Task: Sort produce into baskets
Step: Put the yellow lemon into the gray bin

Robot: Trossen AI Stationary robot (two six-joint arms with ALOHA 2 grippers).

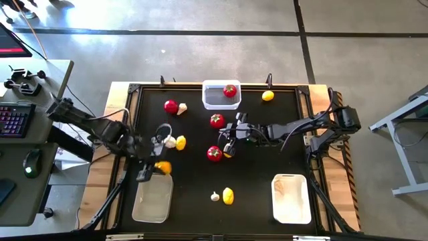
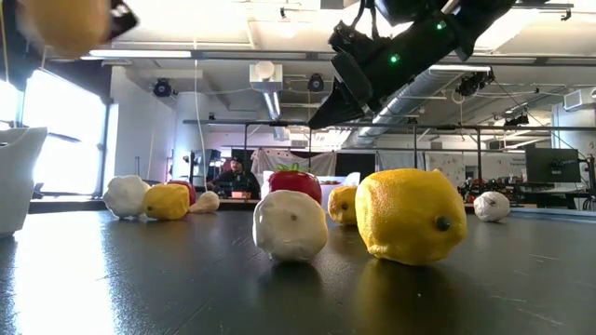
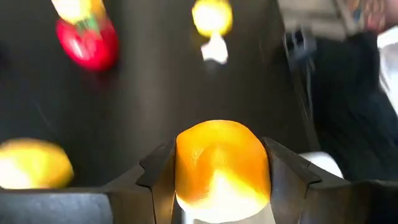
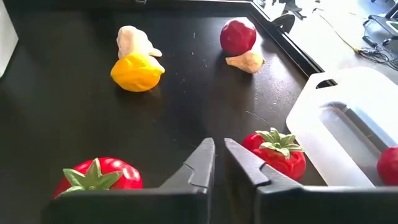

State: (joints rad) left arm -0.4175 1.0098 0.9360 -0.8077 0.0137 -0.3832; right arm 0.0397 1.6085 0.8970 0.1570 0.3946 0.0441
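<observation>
Four tomatoes [image 1: 215, 120], four lemons [image 1: 228, 195], one orange, three garlic bulbs [image 1: 215, 196], three baskets [image 1: 292, 209].

The 2 arms are dark, with black cables along them; the right claw [image 2: 321, 116] has small green lights behind it.

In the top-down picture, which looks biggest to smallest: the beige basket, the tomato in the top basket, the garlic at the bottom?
1. Beige basket
2. Tomato
3. Garlic
</observation>
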